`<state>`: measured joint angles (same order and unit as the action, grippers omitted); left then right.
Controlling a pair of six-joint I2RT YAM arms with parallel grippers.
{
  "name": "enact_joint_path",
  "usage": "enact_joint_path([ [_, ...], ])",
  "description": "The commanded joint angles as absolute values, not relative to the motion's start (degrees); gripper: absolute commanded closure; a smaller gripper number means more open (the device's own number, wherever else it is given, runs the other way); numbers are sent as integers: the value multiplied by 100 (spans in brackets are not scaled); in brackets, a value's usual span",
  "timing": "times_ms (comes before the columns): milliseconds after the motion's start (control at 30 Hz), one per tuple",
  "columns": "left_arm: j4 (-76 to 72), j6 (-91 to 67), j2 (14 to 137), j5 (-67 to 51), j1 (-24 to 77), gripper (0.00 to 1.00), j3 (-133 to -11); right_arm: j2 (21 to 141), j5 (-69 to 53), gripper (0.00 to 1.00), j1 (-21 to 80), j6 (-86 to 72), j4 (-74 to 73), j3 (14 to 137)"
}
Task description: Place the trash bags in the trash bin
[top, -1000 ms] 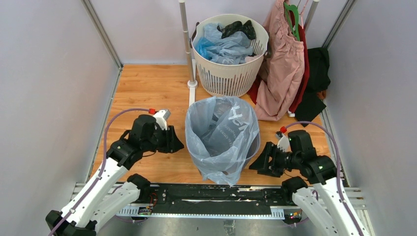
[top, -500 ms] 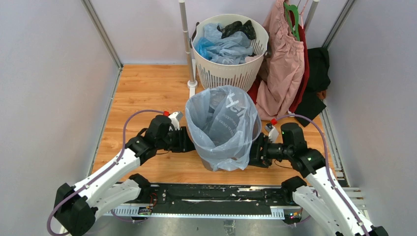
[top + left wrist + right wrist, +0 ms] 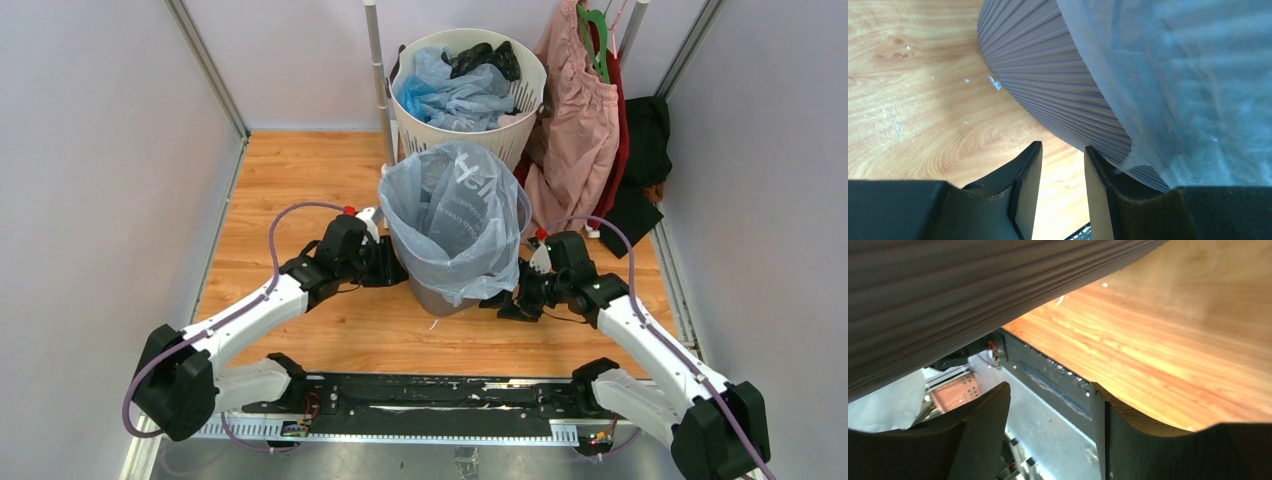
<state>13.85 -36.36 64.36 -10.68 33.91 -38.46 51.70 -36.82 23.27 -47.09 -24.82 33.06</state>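
Pale blue trash bag (image 3: 455,225) lines the grey trash bin (image 3: 436,297) on the wooden surface (image 3: 300,180), mouth folded outward; we bracket its base, seemingly to steady it, left gripper (image 3: 1060,150) narrowly parted, right gripper (image 3: 1050,387) wide, both empty.

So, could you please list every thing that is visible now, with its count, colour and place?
trash bin: 1, dark grey, middle of the table, between the two grippers
trash bag: 1, pale blue and see-through, lining the bin and draped over its rim
basket: 1, white and slotted, behind the bin
crumpled bags: several (exact count unclear), blue, inside the basket
dark item: 1, black, on top in the basket
garment: 1, pink, hanging at far right
hanger: 1, green, holding the garment
black cloth: 1, far right corner
pole: 1, white, left of the basket
table: 1, wooden
left gripper: 1, black, open, at the bin's left side
right gripper: 1, black, open, at the bin's right side
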Motion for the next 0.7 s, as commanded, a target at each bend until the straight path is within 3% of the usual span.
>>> enact_joint_path([
  [0, 1110, -3463, 6576, -896, 3308, 59, -4131, 5418, -2797, 36, 2225, -3797, -2941, 3909],
  [133, 1726, -3396, 5983, -960, 3302, 58, -4076, 5227, -1048, 36, 2180, -2811, -4883, 4981],
  [300, 2630, -3410, 4916, -950, 3304, 57, -4259, 4862, -112, 36, 2180, -2295, -5919, 6399],
  [433, 3275, -3354, 4521, -1051, 3303, 57, -4936, 5063, -270, 37, 2175, -1886, -6101, 7596],
  [667, 3656, -3131, 4734, -1127, 3305, 52, -6351, 5783, -1013, 40, 2180, -1605, -5314, 8541],
])
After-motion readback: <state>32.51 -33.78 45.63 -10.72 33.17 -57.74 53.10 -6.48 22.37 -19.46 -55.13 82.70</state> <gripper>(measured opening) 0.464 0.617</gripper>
